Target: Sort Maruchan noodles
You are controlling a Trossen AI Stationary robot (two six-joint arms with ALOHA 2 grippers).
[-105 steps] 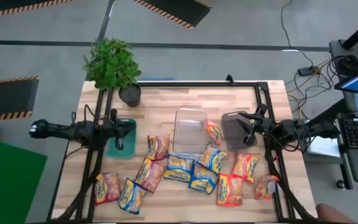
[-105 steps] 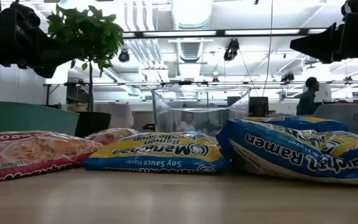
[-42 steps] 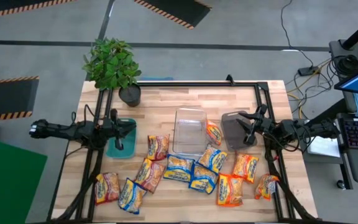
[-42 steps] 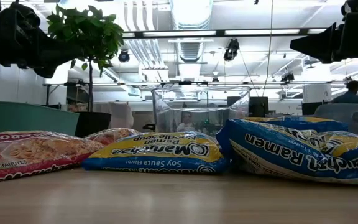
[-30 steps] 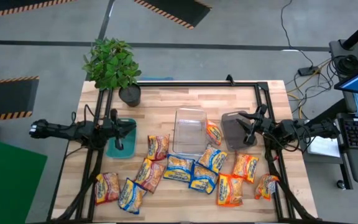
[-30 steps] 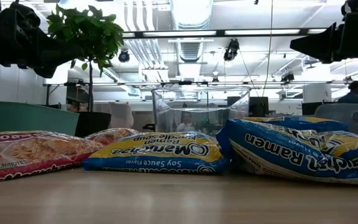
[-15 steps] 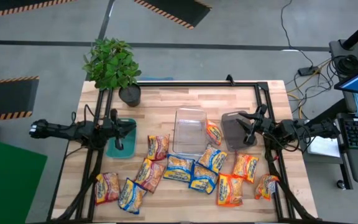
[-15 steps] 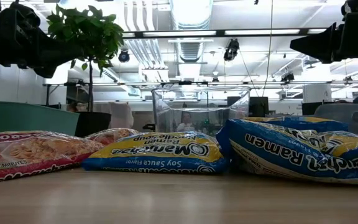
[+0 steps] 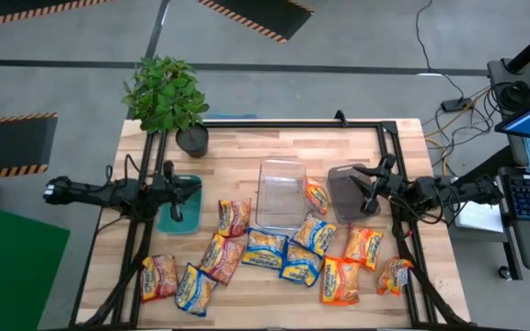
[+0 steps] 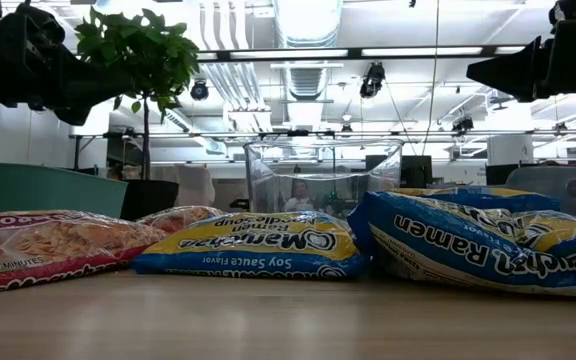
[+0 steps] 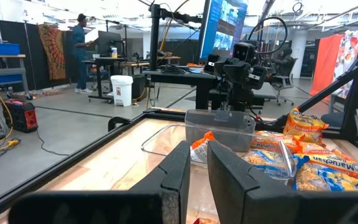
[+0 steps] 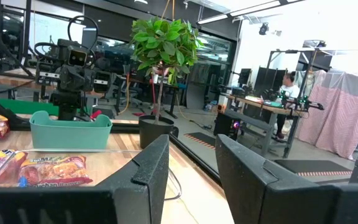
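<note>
Lying flat, crinkly red, blue and orange Maruchan noodles (image 9: 267,249) packets

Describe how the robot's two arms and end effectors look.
Both arms are dark, slim and jointed, with black cables trailing along them. The left end effector and the right end effector each end in two flat, dark, blocky fingers with squared edges. No markings are visible.

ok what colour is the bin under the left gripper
Teal green. The bin shows best in the right wrist view.
</note>
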